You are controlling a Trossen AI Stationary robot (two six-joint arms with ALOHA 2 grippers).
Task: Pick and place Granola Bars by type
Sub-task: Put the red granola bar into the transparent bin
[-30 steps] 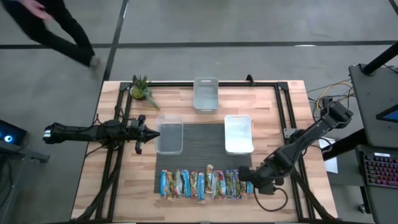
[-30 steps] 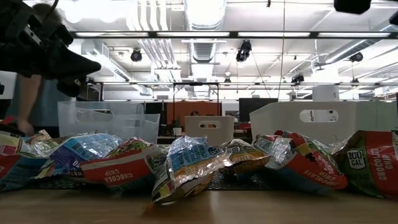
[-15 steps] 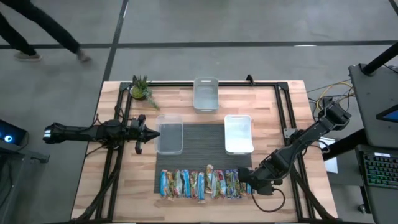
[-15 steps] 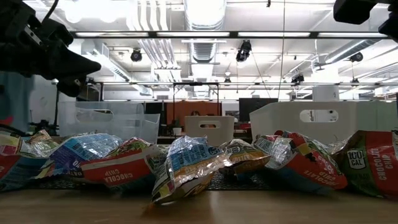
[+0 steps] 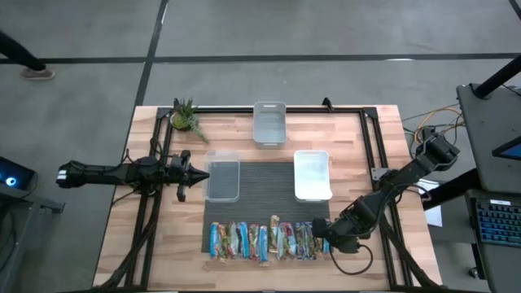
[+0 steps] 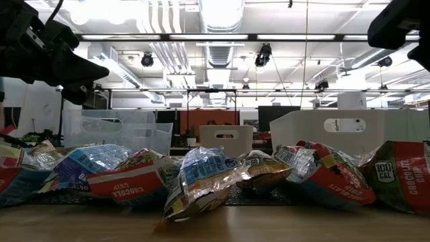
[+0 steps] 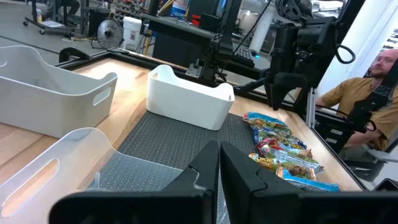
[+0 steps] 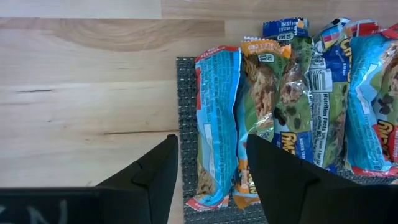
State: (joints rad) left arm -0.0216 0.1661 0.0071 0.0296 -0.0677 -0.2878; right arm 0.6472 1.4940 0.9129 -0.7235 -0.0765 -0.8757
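Granola bars (image 5: 269, 241) in shiny wrappers, mostly blue with some green, orange and red, lie side by side in one row along the near edge of a dark ribbed mat (image 5: 269, 191) on the wooden tabletop (image 5: 151, 236). Each bar's long axis runs from the near edge toward the far edge, so the row itself stretches left to right. In the right wrist view the end bar, a slim blue one (image 8: 216, 124), lies lengthwise on the mat's edge, touching a green and orange neighbour (image 8: 264, 99). The right gripper (image 5: 322, 230) hovers at the right end of the row, its jaws apart and straddling that blue end bar from above without touching it. The left gripper (image 5: 198, 171) waits well apart from the bars, just beside a clear rectangular plastic bin (image 5: 222, 179), with its jaws pressed together and empty. A white rectangular plastic bin (image 5: 312, 174) stands on the mat's right side, and an opaque grey bin (image 5: 269, 124) sits near the far edge. A small green potted plant (image 5: 186, 118) stands at the far left corner.
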